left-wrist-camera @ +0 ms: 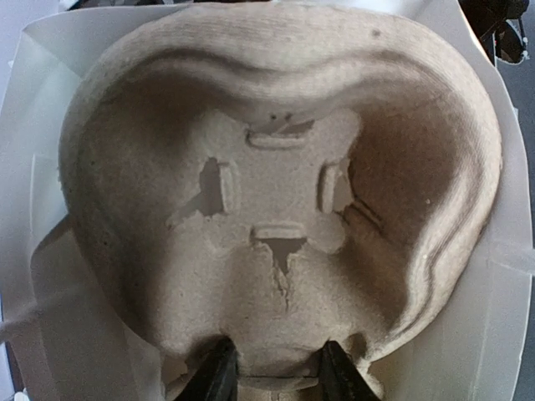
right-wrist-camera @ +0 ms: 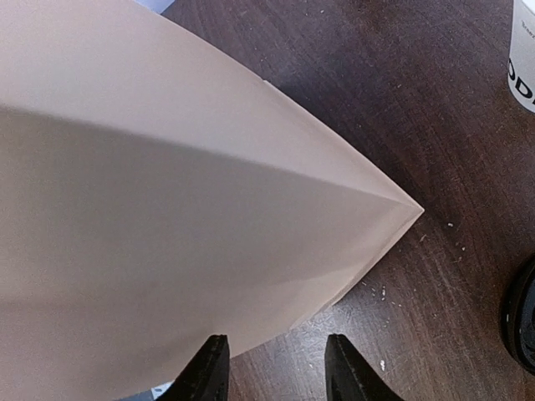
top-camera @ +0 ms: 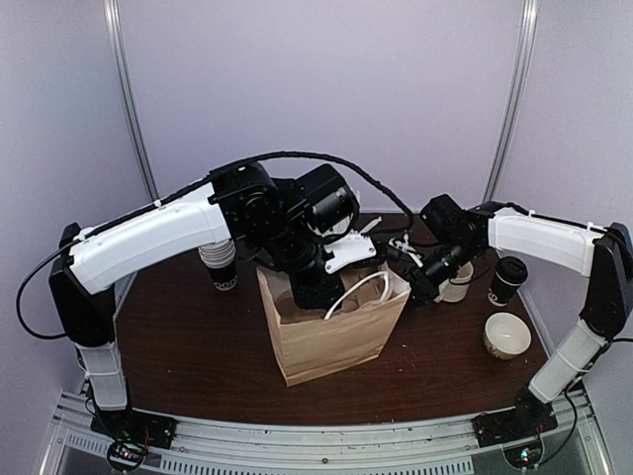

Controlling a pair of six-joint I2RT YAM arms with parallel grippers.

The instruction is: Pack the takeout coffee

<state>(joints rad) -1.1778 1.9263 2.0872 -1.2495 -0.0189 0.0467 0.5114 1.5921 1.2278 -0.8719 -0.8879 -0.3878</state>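
Note:
The takeout coffee (top-camera: 506, 279), a dark cup with a black lid, stands upright on the table at the right, apart from both grippers. A brown paper bag (top-camera: 331, 336) stands open in the middle. My left arm reaches down into it. In the left wrist view my left gripper (left-wrist-camera: 276, 378) is part open at the near rim of a grey pulp cup carrier (left-wrist-camera: 276, 184) that lies inside the white-lined bag. My right gripper (right-wrist-camera: 276, 372) hangs open at the bag's right outer wall (right-wrist-camera: 167, 192), whose lower edge runs by the left finger; only table shows between the jaws.
A stack of lidless cups (top-camera: 220, 265) stands behind the bag at the left. A pale cup holding white sticks (top-camera: 457, 285) sits just behind my right gripper. A cream cup (top-camera: 506, 334) rests near the right front. White bag handles (top-camera: 361, 289) arch over the opening.

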